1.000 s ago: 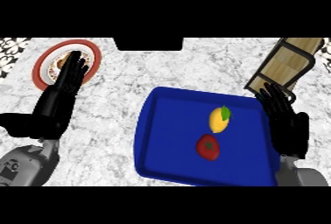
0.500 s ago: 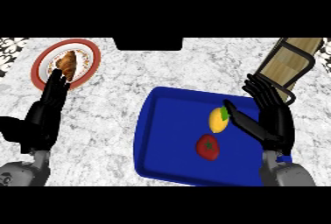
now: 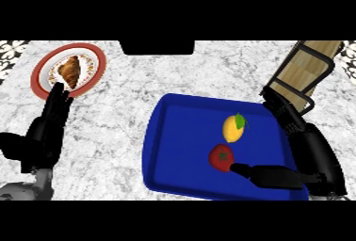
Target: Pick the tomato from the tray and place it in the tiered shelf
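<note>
Counter [image 3: 125, 141]: grey-white marbled stone is being viewed from steeply above, and everything else is being carried on it.
Right hand [image 3: 316, 155]: is being held open over the tray's right rim, at the view's lower right. The fingers [image 3: 285, 110] are being kept straight and close together, pointing away toward the shelf. The thumb [image 3: 268, 175] is being stretched wide to the left over the tray's floor.
Tomato [image 3: 221, 157]: is being left lying in the tray's nearer half. The thumb's tip is being shown right at its lower right side; contact cannot be told.
Left hand [image 3: 47, 129]: is being held open at the view's left, fingers straight and pressed together, tips at the plate's near rim.
Tray [image 3: 167, 141]: blue, is being rested flat, right of centre.
Lemon [image 3: 233, 129]: yellow, green-leaved, is being shown just beyond the tomato, apart from it.
Plate [image 3: 90, 70]: red-rimmed, far left; a croissant [image 3: 69, 69] is being carried on it.
Tiered shelf [image 3: 313, 66]: wooden boards in a black frame, is being shown at the far right.
</note>
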You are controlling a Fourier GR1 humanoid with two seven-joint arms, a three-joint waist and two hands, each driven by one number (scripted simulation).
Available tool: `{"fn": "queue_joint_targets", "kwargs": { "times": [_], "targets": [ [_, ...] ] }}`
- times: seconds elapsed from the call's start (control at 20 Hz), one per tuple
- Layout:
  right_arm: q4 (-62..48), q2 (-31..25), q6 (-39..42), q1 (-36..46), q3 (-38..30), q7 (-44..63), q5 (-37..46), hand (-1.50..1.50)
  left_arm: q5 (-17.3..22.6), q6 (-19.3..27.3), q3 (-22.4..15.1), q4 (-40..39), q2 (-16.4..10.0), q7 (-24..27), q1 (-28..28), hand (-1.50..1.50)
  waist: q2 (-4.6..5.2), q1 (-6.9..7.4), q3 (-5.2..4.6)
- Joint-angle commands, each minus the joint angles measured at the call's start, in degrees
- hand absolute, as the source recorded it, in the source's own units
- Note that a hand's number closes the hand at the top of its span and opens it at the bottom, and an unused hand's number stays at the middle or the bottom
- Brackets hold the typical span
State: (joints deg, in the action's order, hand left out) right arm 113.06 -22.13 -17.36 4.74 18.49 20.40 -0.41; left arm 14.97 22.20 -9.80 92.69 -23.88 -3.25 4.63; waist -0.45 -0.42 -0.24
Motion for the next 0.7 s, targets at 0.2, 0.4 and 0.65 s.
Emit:
{"fn": "queue_joint_targets", "kwargs": {
  "times": [0.2,0.4,0.65],
  "targets": [
    [5.3,-15.4,11.8,9.8,6.9,26.1,12.2,-1.50,-1.0,1.1,-1.0,1.3,0.9,-1.8,0.3,0.00,0.02,1.24,-0.23],
    [5.8,-15.2,18.7,18.3,12.6,41.4,15.3,-1.50,-1.1,0.1,-0.9,1.8,0.7,-1.5,1.7,0.00,0.20,2.06,-0.23],
    [5.5,-7.2,22.4,24.4,19.8,57.4,19.9,-1.50,0.0,-1.0,0.9,0.3,0.5,-2.0,1.5,0.00,0.23,1.12,0.01]
  ]
}}
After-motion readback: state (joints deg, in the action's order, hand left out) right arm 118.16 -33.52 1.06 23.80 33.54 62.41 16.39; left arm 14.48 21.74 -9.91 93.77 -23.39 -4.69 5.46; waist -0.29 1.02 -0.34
